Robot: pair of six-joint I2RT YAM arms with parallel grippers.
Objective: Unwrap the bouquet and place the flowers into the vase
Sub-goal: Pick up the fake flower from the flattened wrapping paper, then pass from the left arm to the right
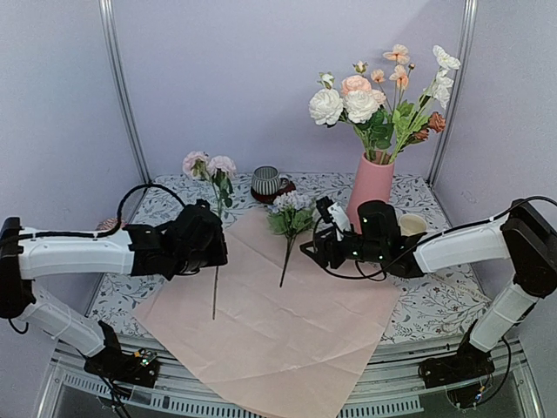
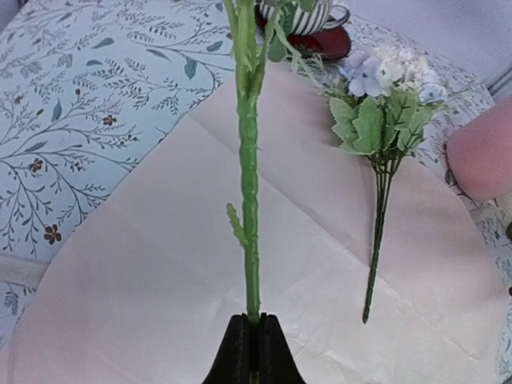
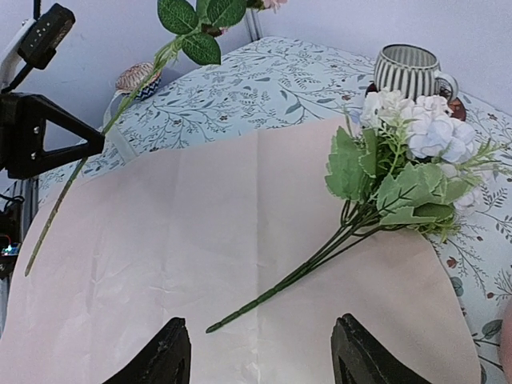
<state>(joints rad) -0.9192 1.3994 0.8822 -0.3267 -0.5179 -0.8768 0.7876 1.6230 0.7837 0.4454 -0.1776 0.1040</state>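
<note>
The paper (image 1: 278, 322), a pale pink square sheet, lies unwrapped, flat and creased, with one corner toward the near edge. The vase (image 1: 372, 187), a tall matte pink cylinder, stands upright just beyond the sheet's far right side, holding white, peach and pink flowers (image 1: 361, 104) with green leaves. A lilac-white sprig (image 1: 290, 209) lies loose on the sheet, blooms at the far end. A two-bloom pink rose stem (image 1: 215, 292) is pinched by the left gripper (image 2: 253, 352).

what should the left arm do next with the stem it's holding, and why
Probably raise it higher, ready to carry it to the pink vase. The left claw is shut on the rose stem, whose lower end hangs low over the pink paper. The vase, at the back right, already holds other flowers, so this stem likely goes there next.
</note>
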